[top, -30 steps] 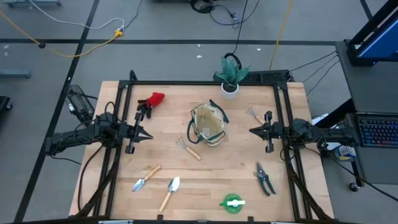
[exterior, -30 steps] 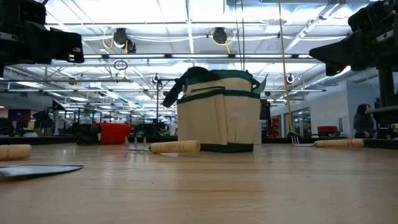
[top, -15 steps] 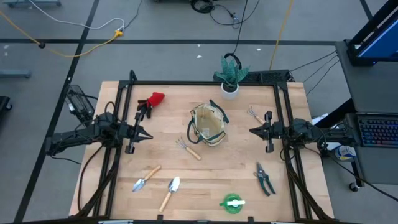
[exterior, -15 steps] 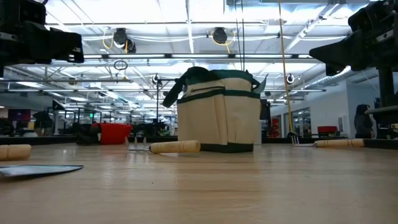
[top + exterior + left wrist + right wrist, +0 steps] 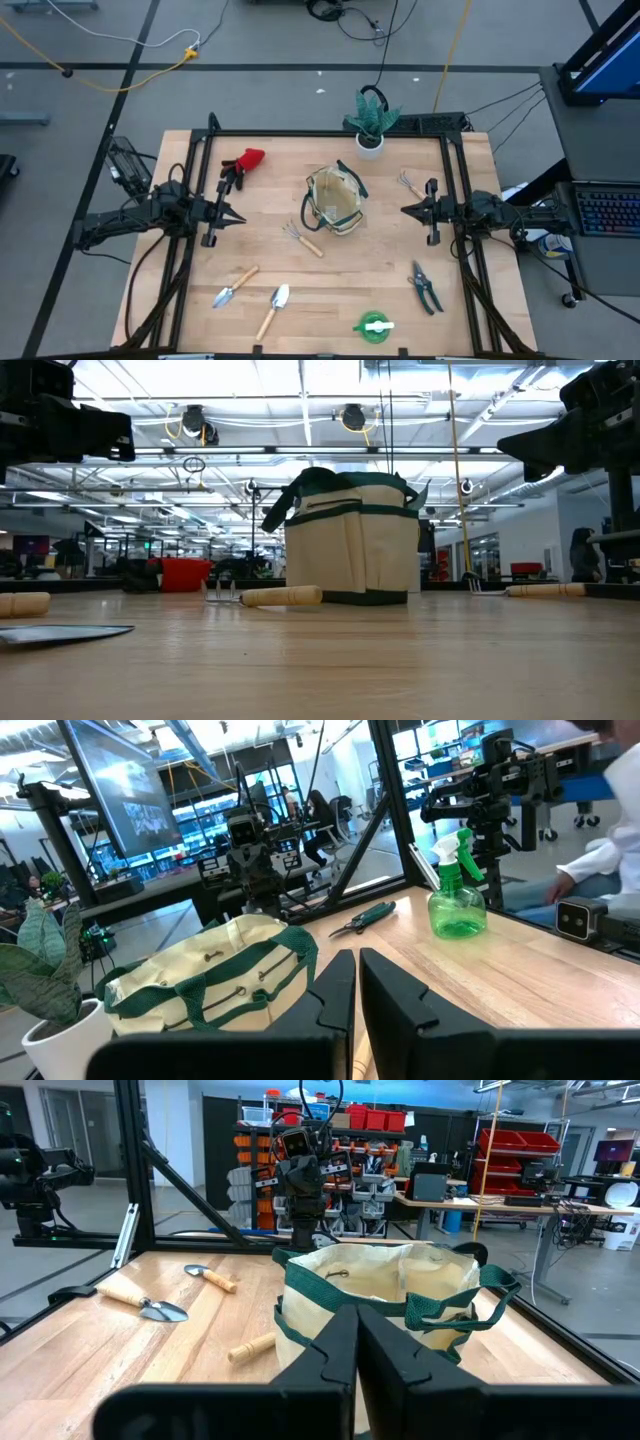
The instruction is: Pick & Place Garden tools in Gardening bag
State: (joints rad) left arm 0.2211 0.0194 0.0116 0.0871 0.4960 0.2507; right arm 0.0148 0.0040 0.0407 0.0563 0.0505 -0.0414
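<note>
The tan gardening bag (image 5: 337,200) with green trim stands upright and open at the table's middle. A hand rake (image 5: 300,238) lies just near-left of it, and another wooden-handled tool (image 5: 410,184) lies to its right. Two trowels (image 5: 233,287) (image 5: 272,310), the pruning shears (image 5: 426,287) and the green round piece (image 5: 375,325) lie toward the near edge. The red-and-black piece (image 5: 243,163) lies at the far left. My left gripper (image 5: 236,212) is shut and empty left of the bag. My right gripper (image 5: 404,210) is shut and empty right of it.
A green plant in a white pot (image 5: 370,130) stands at the far edge behind the bag. Black frame rails (image 5: 210,180) (image 5: 452,190) run along both sides of the table. Bare wood lies between each gripper and the bag.
</note>
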